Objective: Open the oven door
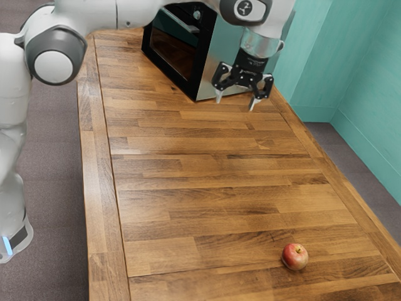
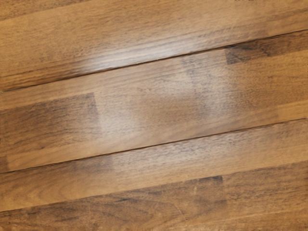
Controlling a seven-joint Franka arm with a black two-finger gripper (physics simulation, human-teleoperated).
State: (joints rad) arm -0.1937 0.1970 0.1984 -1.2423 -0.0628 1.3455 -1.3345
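The oven point(image 1: 220, 66) stands on the table point(image 1: 188, 188) at its far end, up in the exterior view, its dark-glass door point(image 1: 175, 52) shut and facing the exterior view's left. The claw point(image 1: 235, 101) is spread wide with nothing between its fingers, beside the oven's plain side panel rather than in front of the door. The place to take hold is the pale handle point(image 1: 182, 22) high on the front; it seems to run across the door, though the slanting view and the crop leave that a little uncertain. I'd judge the bar hard, smooth and rather slippery, so both fingers should go well around it, not pinch its edge. The door should be stiff and fairly heavy, swinging on a low hinge, so the pull ought to be slow and follow an arc outward and down. A straight tug could slip off the bar or drag the whole oven, and the glass deserves no knocks
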